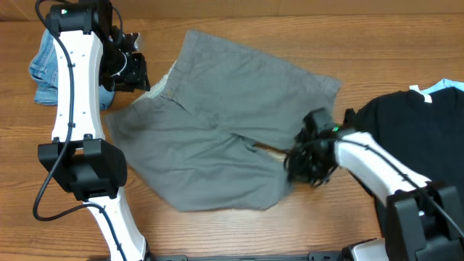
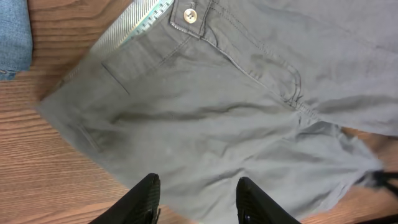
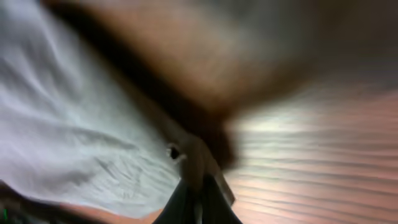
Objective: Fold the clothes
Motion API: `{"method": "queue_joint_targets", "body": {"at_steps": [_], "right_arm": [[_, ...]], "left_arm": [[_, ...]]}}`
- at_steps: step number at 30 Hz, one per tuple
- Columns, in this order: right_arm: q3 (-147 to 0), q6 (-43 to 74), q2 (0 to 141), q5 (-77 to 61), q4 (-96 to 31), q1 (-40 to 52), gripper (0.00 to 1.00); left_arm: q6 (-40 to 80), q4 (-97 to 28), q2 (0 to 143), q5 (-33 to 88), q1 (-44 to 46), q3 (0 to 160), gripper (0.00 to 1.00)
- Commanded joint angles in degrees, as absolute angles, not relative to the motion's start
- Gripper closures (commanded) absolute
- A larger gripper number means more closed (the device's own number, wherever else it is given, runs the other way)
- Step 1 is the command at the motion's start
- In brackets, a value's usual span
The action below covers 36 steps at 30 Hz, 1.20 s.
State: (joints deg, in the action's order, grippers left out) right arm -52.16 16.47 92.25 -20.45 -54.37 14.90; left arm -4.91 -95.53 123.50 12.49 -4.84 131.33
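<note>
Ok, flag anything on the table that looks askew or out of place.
The shorts lie crooked, slanted across the table, and wrinkled. At the waistband the pale lining is turned outward beside the button. Nothing looks spilled or torn.

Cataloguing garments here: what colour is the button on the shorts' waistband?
Pale cream, on the grey-olive shorts; the button shows best in the left wrist view.

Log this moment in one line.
shorts: spread, unfolded | left claw: open over shorts | right claw: shut on shorts hem
</note>
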Motion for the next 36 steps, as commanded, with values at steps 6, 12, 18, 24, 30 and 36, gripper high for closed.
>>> {"method": "queue_joint_targets", "body": {"at_steps": [6,12,18,24,30,36], "right_arm": [[-65.4,17.1,90.7,-10.3,-49.8,4.8,0.42],[-66.8,16.2,90.6,-17.0,-59.0,0.2,0.34],[-65.4,11.8,90.6,-24.2,-69.1,3.2,0.33],[-56.5,22.0,90.7,-24.3,-60.9,12.8,0.26],[-47.5,37.9,90.7,-24.3,-46.3,19.3,0.14],[-44.7,41.7,90.6,-25.8,-34.4,20.3,0.63]], "left_arm": [[-6.4,-94.1,121.7,13.6,-4.7,131.4,0.56],[-6.5,-94.5,121.7,13.5,-4.6,131.4,0.53],[-6.5,-95.8,121.7,13.5,-4.6,131.4,0.54],[-6.3,-96.8,121.7,13.6,-4.6,131.4,0.57],[-6.2,-96.8,121.7,13.6,-4.5,131.4,0.57],[-6.2,-96.8,121.7,13.6,-4.5,131.4,0.57]]}}
